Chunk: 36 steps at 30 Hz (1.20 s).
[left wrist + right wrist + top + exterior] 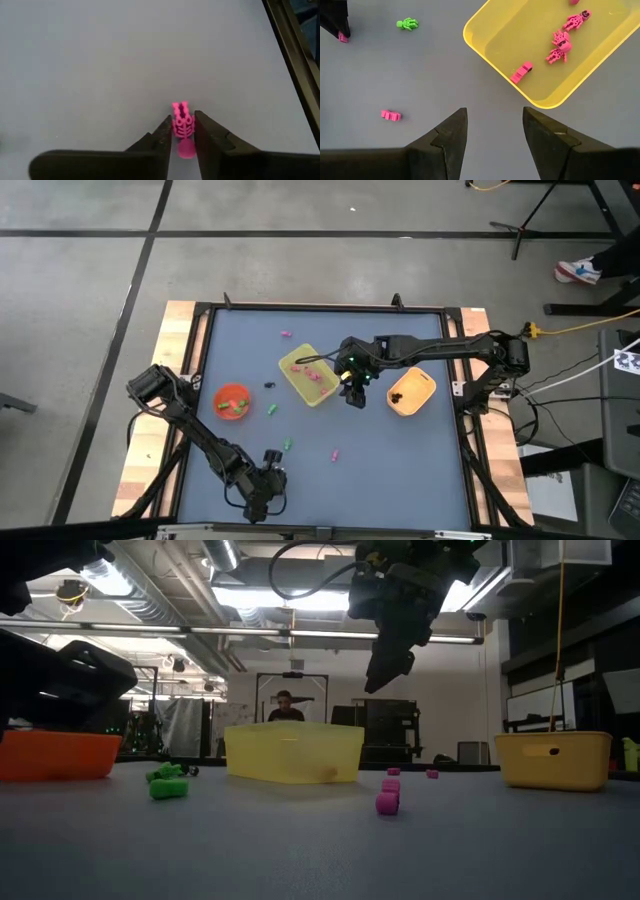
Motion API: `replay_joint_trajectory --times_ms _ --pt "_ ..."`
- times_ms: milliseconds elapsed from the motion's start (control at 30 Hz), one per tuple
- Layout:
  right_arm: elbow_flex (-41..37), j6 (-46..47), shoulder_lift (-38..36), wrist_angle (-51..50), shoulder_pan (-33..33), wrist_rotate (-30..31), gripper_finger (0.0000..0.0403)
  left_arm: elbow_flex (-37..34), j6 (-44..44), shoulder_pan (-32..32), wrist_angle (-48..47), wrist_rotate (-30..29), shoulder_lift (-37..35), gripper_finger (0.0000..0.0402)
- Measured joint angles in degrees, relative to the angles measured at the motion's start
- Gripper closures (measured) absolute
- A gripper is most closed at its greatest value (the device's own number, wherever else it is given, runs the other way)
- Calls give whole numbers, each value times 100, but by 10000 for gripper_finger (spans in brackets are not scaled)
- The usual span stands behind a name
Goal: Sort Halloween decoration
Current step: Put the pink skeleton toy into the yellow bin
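Note:
My left gripper (182, 131) is near the table's near edge (270, 478), shut on a pink skeleton trinket (182, 122). My right gripper (495, 131) hangs open above the table beside the yellow tray's (300, 385) right corner and touches nothing. Several pink trinkets (560, 45) lie in the tray. Loose trinkets lie on the mat: pink ones (335, 452) (286, 334), green ones (287, 445) (270, 409) and a black one (268, 385). My left gripper pinches the pink skeleton trinket by its body (183, 126) between the two fingertips (165, 129). The legs stick out past the tips and the head lies back between the fingers. Whether it still rests on the table I cannot tell.
A red round bowl (220, 392) with green trinkets sits left of the tray. An orange container (420, 385) holding a black trinket sits right of it. A raised dark frame (205, 360) borders the mat. A person (285, 705) shows far behind the table.

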Motion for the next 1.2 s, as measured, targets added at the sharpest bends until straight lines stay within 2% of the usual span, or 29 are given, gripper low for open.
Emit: replay_joint_trajectory --times_ms 433,767,1200 --pt "0 0 0 2 0 2 212 -7 -121 63 27 59 -38 361" --pt "0 0 0 7 0 2 212 -11 -131 460 96 11 -42 361" --pt "0 0 2 48 0 2 212 -13 937 1450 296 -381 -46 361"
